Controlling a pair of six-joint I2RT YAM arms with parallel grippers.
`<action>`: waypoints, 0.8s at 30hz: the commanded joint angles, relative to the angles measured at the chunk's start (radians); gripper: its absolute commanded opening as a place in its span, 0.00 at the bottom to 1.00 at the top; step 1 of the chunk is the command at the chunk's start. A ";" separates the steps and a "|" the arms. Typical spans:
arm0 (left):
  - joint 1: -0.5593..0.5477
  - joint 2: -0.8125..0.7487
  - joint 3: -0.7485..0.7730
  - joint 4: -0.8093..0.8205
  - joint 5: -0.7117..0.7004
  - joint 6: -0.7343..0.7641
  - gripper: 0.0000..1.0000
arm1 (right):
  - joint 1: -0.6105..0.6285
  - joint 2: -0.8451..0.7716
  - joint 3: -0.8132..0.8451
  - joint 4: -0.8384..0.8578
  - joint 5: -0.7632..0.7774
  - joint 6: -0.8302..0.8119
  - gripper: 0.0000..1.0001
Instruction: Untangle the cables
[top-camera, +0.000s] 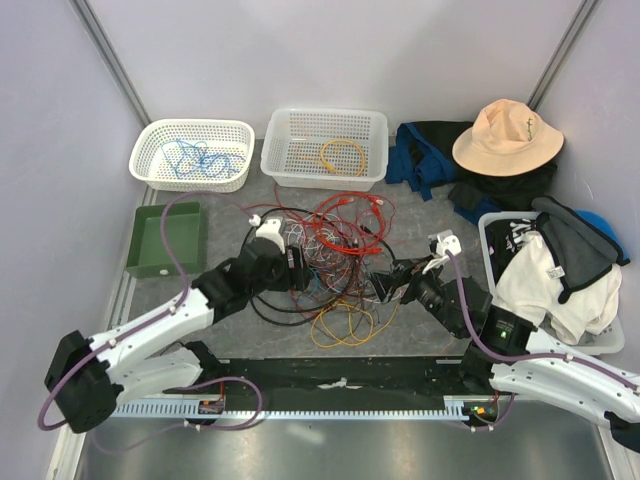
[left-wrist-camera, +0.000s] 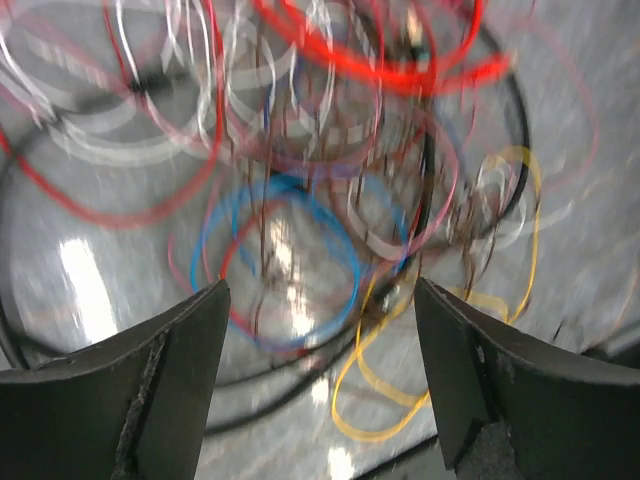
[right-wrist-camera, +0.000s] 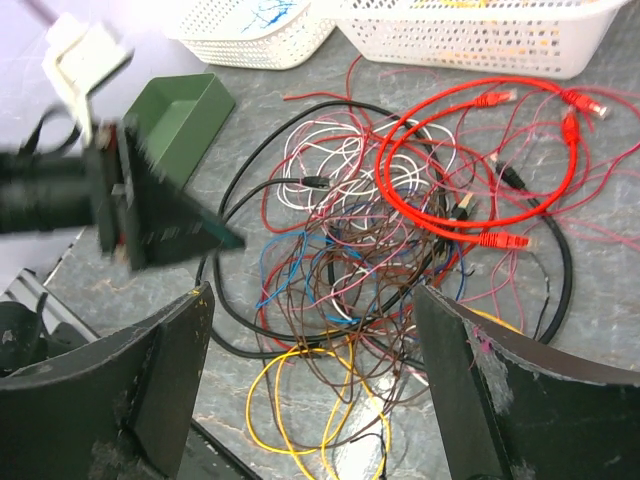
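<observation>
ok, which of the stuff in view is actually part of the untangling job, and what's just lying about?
Job:
- cable tangle
- blue cable, in the left white basket
- orange cable, in the middle white basket

Lying about:
- tan hat
- dark clothes beside it
- laundry basket of clothes
- green tray, role unclear

Setting: robot laboratory test cell. Evidence: grey bench (top-camera: 420, 220) enclosed by plain white panels (top-camera: 50, 150) on metal frame posts (top-camera: 108, 50). Left arm (top-camera: 150, 335) and right arm (top-camera: 565, 378) bolted at near edge. Slotted wiring duct (top-camera: 330, 408) along front. White mesh basket (top-camera: 143, 150), larger white basket (top-camera: 275, 150) and green bin (top-camera: 137, 240) for sorting.
</observation>
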 joint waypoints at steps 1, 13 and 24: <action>-0.077 -0.142 -0.069 0.069 -0.083 -0.097 0.80 | 0.001 -0.014 -0.031 0.005 -0.014 0.078 0.87; -0.127 0.024 -0.172 0.243 -0.105 -0.015 0.61 | 0.001 0.023 -0.040 -0.004 -0.025 0.140 0.86; -0.127 0.161 -0.144 0.296 -0.065 -0.002 0.35 | 0.001 0.041 -0.019 -0.026 -0.001 0.134 0.86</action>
